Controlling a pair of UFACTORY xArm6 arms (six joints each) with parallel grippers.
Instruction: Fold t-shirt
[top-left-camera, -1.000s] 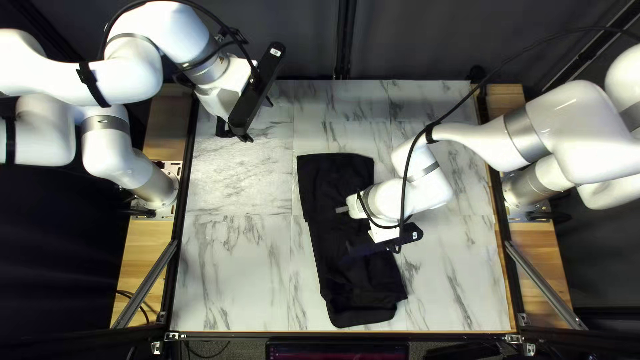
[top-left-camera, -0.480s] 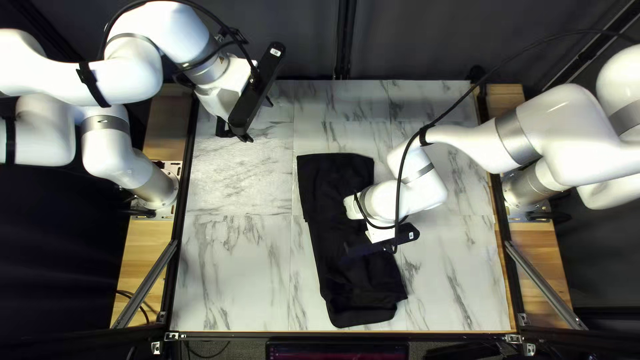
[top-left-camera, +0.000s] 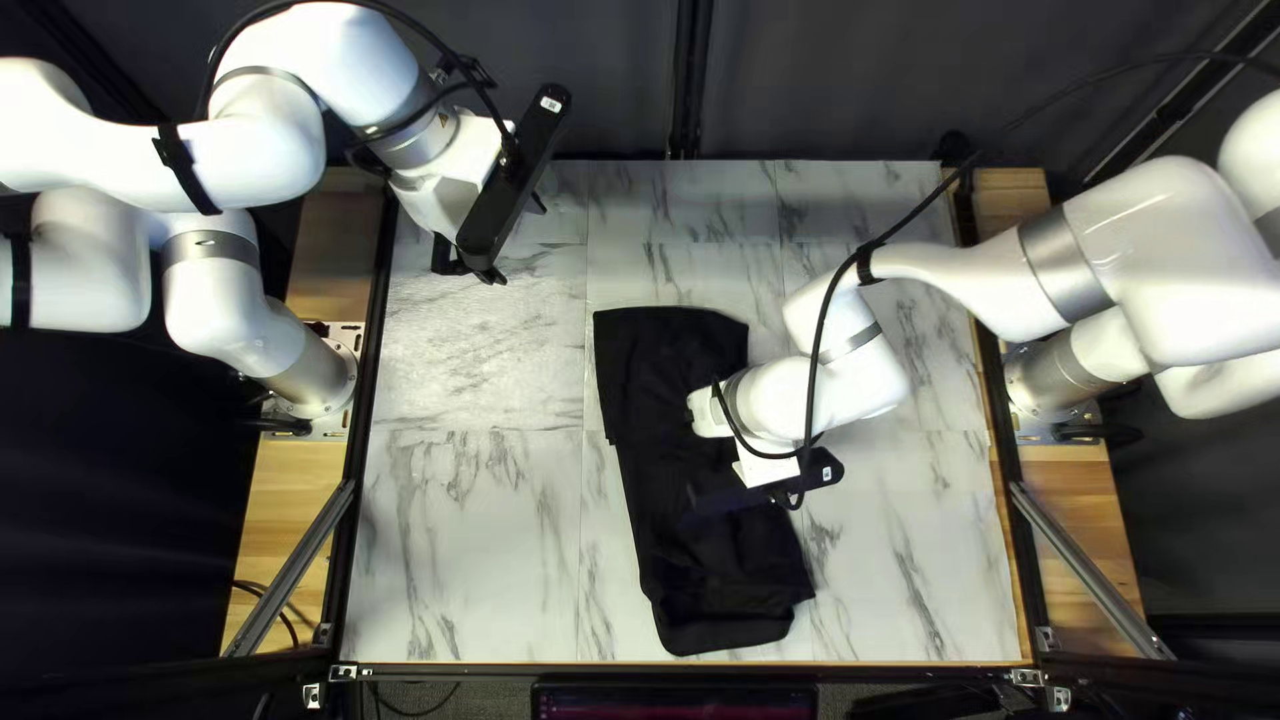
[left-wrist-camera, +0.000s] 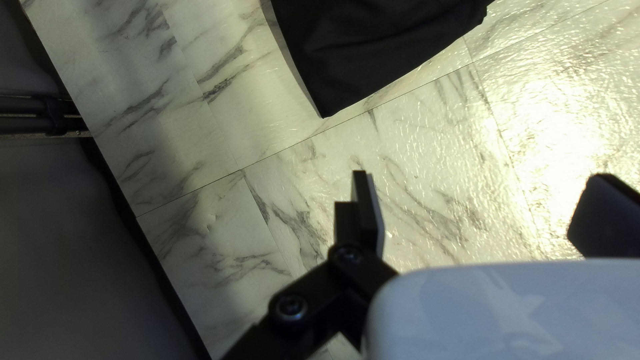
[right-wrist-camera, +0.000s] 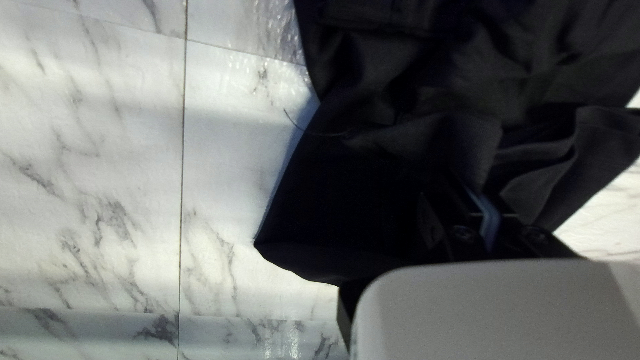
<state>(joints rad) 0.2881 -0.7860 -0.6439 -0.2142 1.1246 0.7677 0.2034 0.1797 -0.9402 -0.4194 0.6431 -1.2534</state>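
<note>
The black t-shirt [top-left-camera: 654, 467] lies as a long, narrow folded strip on the table, under my right gripper [top-left-camera: 787, 486], whose fingertips are hidden in this view. In the right wrist view, my right gripper [right-wrist-camera: 485, 210] is shut on a raised fold of the t-shirt [right-wrist-camera: 400, 147], its tips sunk in dark cloth. Off the shirt, over the table's far left part, my left gripper [top-left-camera: 515, 240] is held up. Seen from its wrist, my left gripper [left-wrist-camera: 477, 213] has widely spaced fingers with nothing between them; a corner of the t-shirt [left-wrist-camera: 373, 47] lies ahead.
The marble-patterned table [top-left-camera: 467, 534] shows on both sides of the shirt. My right forearm [top-left-camera: 827, 387] and its cable reach in over the cloth. A dark curtain [top-left-camera: 827, 80] hangs behind the far edge, and metal frame bars [top-left-camera: 290, 567] run beside the table.
My right arm has shifted slightly, first leftward and then back to the right at its forearm. The t-shirt and my left arm look unmoved.
</note>
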